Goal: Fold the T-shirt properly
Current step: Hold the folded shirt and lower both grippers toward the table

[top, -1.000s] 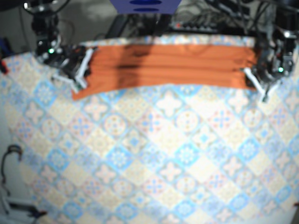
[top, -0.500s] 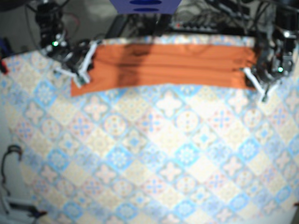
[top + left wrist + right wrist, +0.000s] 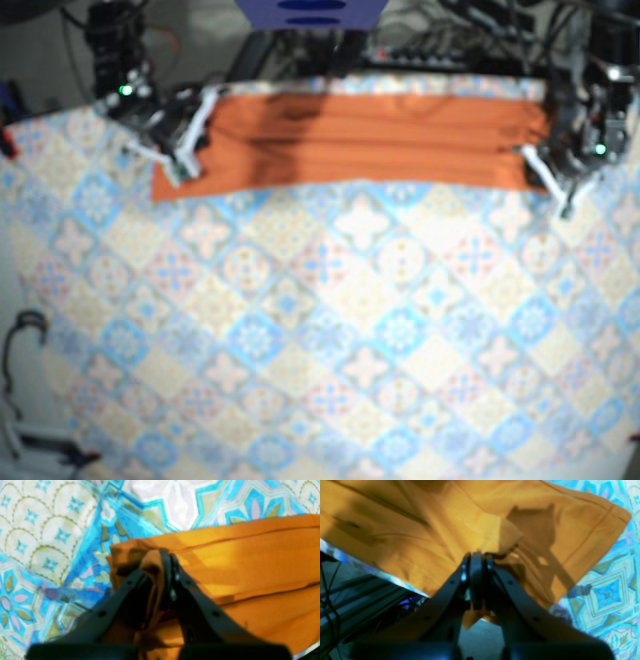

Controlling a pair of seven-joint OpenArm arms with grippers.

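Note:
The orange T-shirt (image 3: 370, 140) lies folded into a long narrow band across the far edge of the table. My right gripper (image 3: 185, 140) holds its end on the base view's left, and in the right wrist view this gripper (image 3: 476, 557) is shut on a pinch of the T-shirt (image 3: 445, 525). My left gripper (image 3: 540, 165) holds the opposite end on the base view's right. Seen from the left wrist, the left gripper (image 3: 170, 557) is shut on a bunched corner of the T-shirt (image 3: 250, 562).
A patterned blue, orange and cream tablecloth (image 3: 350, 330) covers the table. Behind the far edge stand dark cables and frame parts (image 3: 440, 45). In the right wrist view the table edge and dark rails (image 3: 357, 600) show below the cloth.
My right gripper has moved toward the far edge and slightly inward, pulling its end of the shirt with it. The left gripper has stayed put.

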